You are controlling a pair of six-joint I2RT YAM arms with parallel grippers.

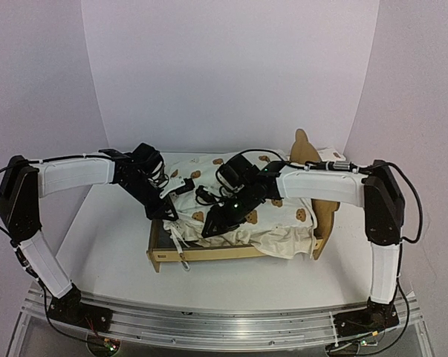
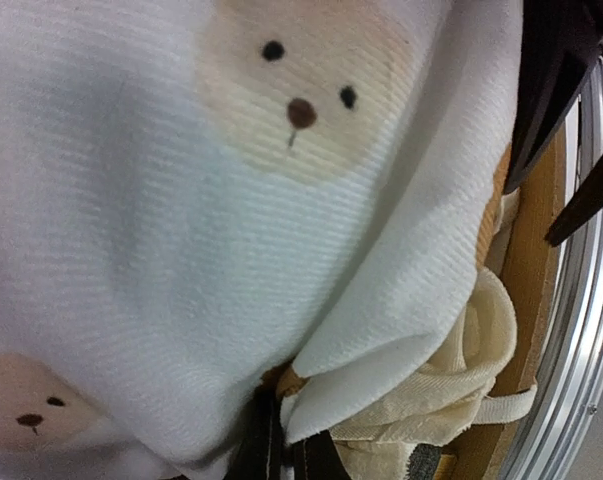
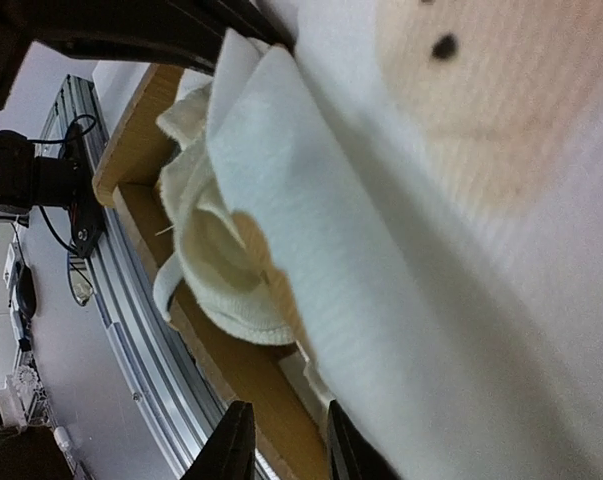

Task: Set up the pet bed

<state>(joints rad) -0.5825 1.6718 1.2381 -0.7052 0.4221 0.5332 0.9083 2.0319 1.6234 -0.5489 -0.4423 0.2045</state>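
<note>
Plywood pet bed (image 1: 209,253) mid-frame on worktop (image 1: 112,245), rumpled cream bear-print cushion (image 1: 283,223) spilling over its front, left pincer (image 1: 169,211) shut against cushion, hold unclear, right pincer (image 3: 286,440) narrowly parted beside cushion edge

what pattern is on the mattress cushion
The cushion is cream with tan bear faces; clearest in the left wrist view.

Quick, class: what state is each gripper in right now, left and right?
Left gripper: jaws shut, pinching the mattress cushion fabric.
Right gripper: jaws partly open, nothing visibly gripped.
</note>
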